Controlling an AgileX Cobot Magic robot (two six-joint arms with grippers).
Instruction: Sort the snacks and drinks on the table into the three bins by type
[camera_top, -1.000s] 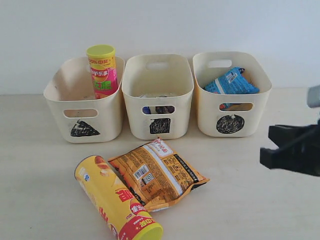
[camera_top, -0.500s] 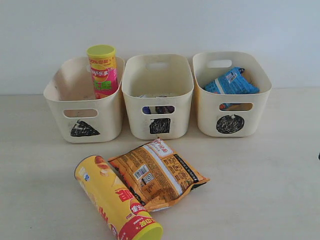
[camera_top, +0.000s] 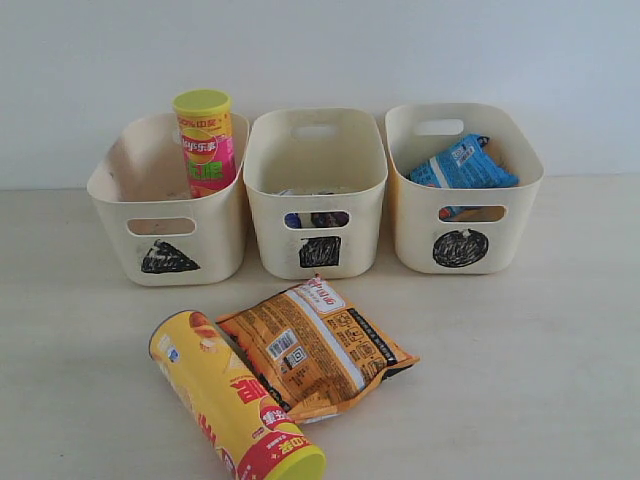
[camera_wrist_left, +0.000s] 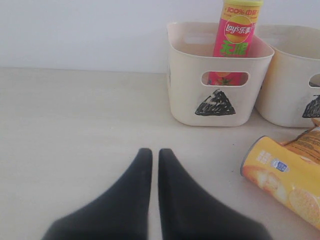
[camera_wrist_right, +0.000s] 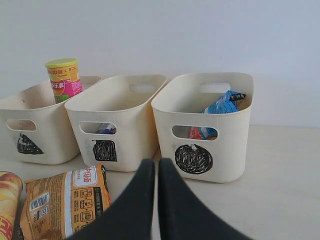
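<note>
The left gripper (camera_wrist_left: 155, 151) is sitting clenched and empty, triangle bin (camera_wrist_left: 220, 75) ahead and yellow can (camera_wrist_left: 285, 175) lying beside it, while the right gripper (camera_wrist_right: 156, 162), also clenched empty, is facing the circle bin (camera_wrist_right: 205, 130), orange packet (camera_wrist_right: 65, 200) alongside.

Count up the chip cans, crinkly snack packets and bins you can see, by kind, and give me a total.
Chip cans: 2 (pink-green can, yellow-red can)
Crinkly packets: 2 (blue packet, orange-brown packet)
Bins: 3 (triangle bin, square bin, circle bin)
Total: 7
</note>
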